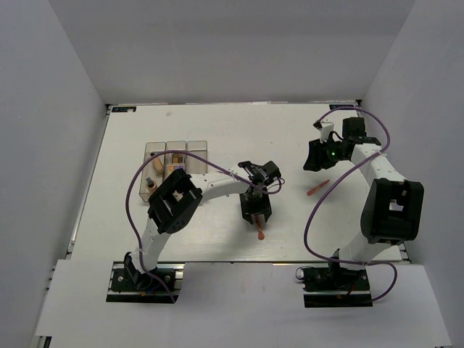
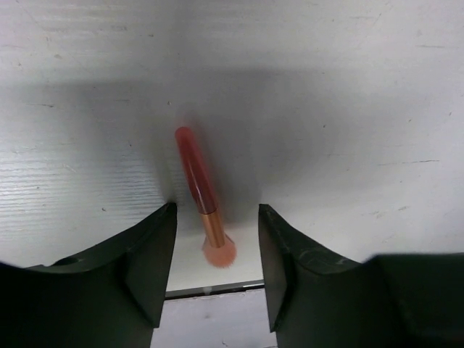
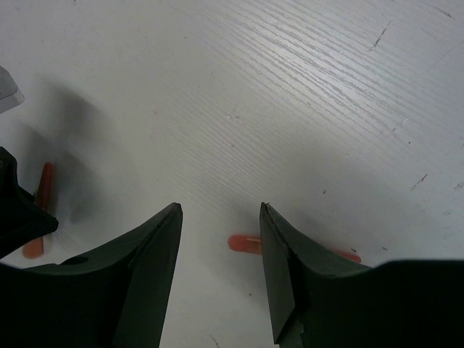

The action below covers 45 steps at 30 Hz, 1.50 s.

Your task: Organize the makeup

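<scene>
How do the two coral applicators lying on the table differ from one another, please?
The left applicator points near-to-far; the right applicator lies slanted, more crosswise. The left applicator is fully visible at the open left gripper; the right applicator is partly hidden behind a finger of the right gripper. Both are slim, coral-orange, flat on the table, ungripped.

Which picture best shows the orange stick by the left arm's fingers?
The left wrist view: the applicator lies whole and large by the left fingers. The top view shows a tiny orange sliver; the right wrist view catches it small, partly hidden, at the edge.
</scene>
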Each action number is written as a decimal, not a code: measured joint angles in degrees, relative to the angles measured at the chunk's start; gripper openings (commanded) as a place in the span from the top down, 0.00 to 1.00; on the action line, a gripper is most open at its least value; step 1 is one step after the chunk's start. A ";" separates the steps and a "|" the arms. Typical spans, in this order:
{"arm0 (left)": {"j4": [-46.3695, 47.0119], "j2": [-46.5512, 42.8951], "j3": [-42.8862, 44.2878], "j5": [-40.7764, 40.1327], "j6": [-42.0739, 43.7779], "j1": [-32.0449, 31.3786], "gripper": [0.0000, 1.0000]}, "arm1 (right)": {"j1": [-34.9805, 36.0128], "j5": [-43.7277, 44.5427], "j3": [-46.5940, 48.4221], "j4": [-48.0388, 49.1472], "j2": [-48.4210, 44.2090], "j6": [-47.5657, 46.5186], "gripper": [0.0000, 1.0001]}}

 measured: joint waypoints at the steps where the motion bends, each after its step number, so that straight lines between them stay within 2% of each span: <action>1: -0.02 0.07 0.02 0.00 -0.04 -0.02 0.44 | 0.00 0.00 0.00 0.04 0.00 0.11 0.47; 4: -0.46 0.42 0.13 0.04 -0.28 -0.04 0.52 | 0.00 0.00 0.00 0.09 -0.02 0.42 0.47; 7: -1.51 1.09 0.79 0.61 -0.37 -0.07 0.54 | -0.02 -0.02 -0.24 0.42 -0.02 0.76 0.47; 19: -5.40 3.61 4.07 0.46 1.11 -0.07 0.59 | -0.07 -0.11 -0.74 1.38 -0.02 0.98 0.47; 26: -7.21 4.57 4.81 0.13 2.82 -0.07 0.69 | -0.35 -0.15 -0.83 1.79 -0.02 1.01 0.46; 33: -7.39 4.50 4.63 -0.02 3.98 -0.07 0.88 | -0.61 -0.37 -1.51 2.47 -0.04 1.14 0.47; 37: -6.51 3.61 3.93 -0.37 4.90 -0.17 0.91 | -0.81 -0.39 -1.51 2.62 -0.11 1.14 0.47; 41: -6.97 2.67 3.69 -3.04 7.74 0.02 0.94 | -0.92 -0.42 -1.51 2.60 -0.20 1.09 0.47; 45: -9.70 2.62 5.75 -9.51 11.50 2.29 0.95 | -1.09 -0.66 -1.51 2.62 -0.66 1.09 0.46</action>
